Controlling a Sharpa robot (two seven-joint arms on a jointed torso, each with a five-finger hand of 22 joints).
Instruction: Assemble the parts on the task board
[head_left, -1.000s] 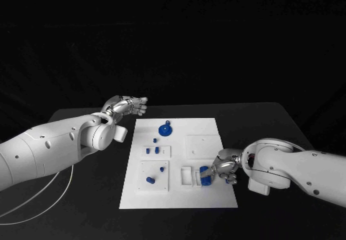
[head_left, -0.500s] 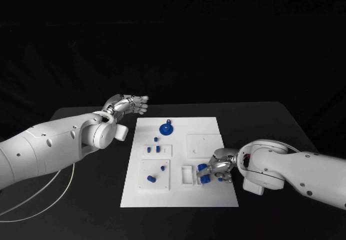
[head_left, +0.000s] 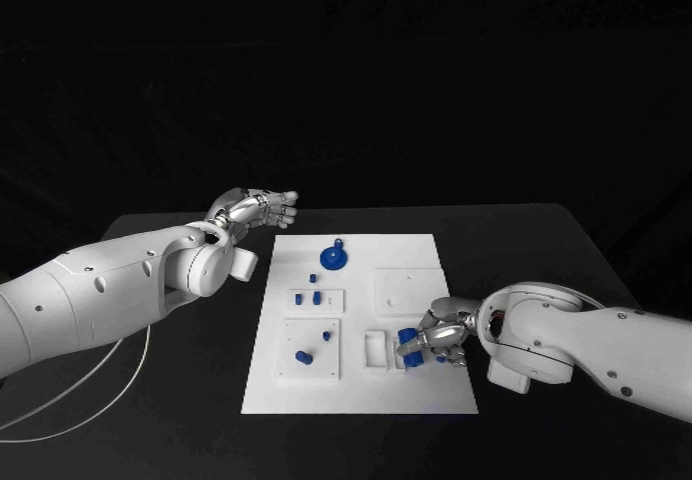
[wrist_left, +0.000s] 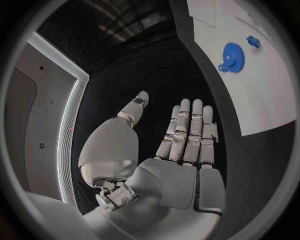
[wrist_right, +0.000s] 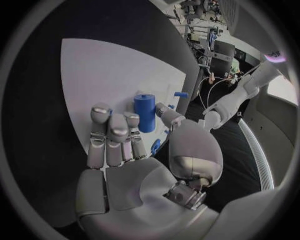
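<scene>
The white task board (head_left: 411, 250) lies in the middle of the table. On it are a blue gear (head_left: 332, 260) at the far end and small blue parts (head_left: 303, 297) in raised white blocks. My right hand (head_left: 441, 338) is over the board's near right part. It pinches a blue cylinder (wrist_right: 145, 112) between thumb and fingers, seen in the head view as the blue cylinder (head_left: 408, 352) beside a white slotted block (head_left: 375, 351). My left hand (head_left: 257, 210) hovers off the board's far left corner, fingers apart (wrist_left: 187, 135), holding nothing.
More blue parts (head_left: 302, 356) sit in a near left block. A blank white block (head_left: 404, 290) is right of centre. The gear (wrist_left: 232, 51) shows in the left wrist view. A white cable (head_left: 87, 385) trails under the left arm. Black table surrounds the board.
My right hand has shifted slightly left over the board with the blue cylinder. The left hand has stayed where it was.
</scene>
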